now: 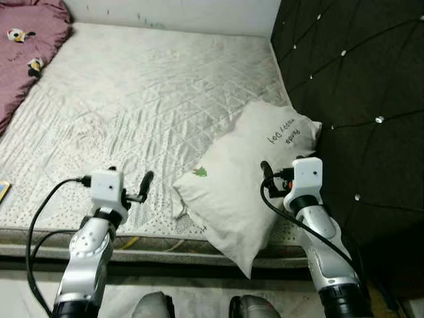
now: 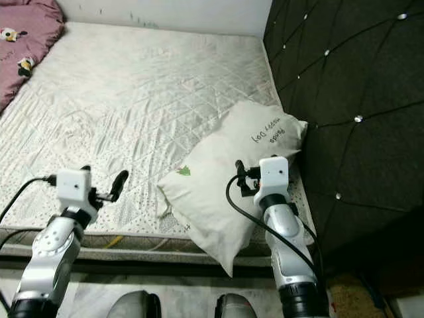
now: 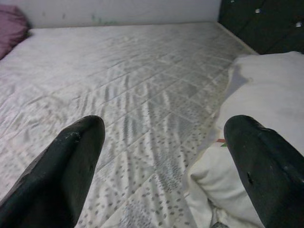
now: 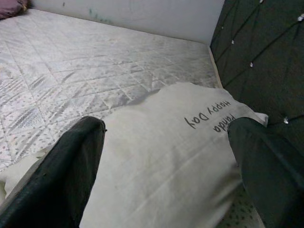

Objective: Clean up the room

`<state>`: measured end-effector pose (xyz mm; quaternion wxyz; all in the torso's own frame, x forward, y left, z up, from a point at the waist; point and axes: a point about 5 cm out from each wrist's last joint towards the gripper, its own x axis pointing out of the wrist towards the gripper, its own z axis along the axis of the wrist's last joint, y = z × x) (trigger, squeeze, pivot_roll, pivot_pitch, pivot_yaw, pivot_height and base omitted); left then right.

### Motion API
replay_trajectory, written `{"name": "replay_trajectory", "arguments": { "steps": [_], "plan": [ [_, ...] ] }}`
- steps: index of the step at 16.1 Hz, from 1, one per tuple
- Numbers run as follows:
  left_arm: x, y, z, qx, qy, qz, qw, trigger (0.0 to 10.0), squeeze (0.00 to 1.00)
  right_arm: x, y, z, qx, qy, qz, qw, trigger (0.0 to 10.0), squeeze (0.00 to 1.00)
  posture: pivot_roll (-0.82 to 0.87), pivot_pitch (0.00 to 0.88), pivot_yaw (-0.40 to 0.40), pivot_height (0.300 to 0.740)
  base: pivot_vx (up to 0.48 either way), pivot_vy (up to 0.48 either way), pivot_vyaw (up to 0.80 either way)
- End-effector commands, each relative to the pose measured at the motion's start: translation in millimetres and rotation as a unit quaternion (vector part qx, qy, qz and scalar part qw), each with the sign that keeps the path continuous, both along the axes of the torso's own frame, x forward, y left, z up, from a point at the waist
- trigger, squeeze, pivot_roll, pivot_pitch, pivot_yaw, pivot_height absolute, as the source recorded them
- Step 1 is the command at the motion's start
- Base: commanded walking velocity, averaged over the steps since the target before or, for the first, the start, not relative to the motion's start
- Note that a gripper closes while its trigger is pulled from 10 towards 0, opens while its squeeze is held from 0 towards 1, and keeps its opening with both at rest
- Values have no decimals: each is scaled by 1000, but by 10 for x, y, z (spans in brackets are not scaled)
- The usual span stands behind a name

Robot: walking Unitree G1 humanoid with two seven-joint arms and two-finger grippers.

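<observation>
Quilted mattress (image 1: 146,99): white pillow (image 1: 245,179) near headboard corner, pink blanket (image 1: 26,46) opposite.

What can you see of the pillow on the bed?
The pillow is off-white, soft fabric, creased, with dark printed lettering near one corner and a small green mark near another. It lies flat on the quilted mattress, beside the dark tufted headboard, one corner overhanging the bed edge. Nothing grips it.

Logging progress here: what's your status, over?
Left gripper open over mattress. Right gripper open above white pillow. Pillow overhangs bed edge beside headboard. Nothing in the way.
</observation>
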<state>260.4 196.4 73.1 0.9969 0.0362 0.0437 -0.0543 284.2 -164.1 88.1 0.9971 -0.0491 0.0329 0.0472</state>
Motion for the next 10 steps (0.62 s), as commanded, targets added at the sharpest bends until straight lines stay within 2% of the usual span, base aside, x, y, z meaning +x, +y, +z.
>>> {"name": "replay_trajectory", "arguments": {
  "steps": [1, 3, 10],
  "plan": [
    [-40, 32, -15, -10, 1, 8, 1000, 10000, 0, -12, -61, 23, -6, -4, -16, 1000, 10000, 0, 11, 86, -30, 740, 0, 0, 0],
    [-83, 63, -16, -11, 0, 18, 1000, 10000, 0, -33, -76, 28, 1, -3, -27, 1000, 10000, 0, 10, 87, -33, 740, 0, 0, 0],
    [-88, 87, -1, -12, -2, 26, 1000, 10000, 0, -56, -76, 12, 7, 2, -27, 1000, 10000, 0, 12, 91, -35, 740, 0, 0, 0]
  ]
}}
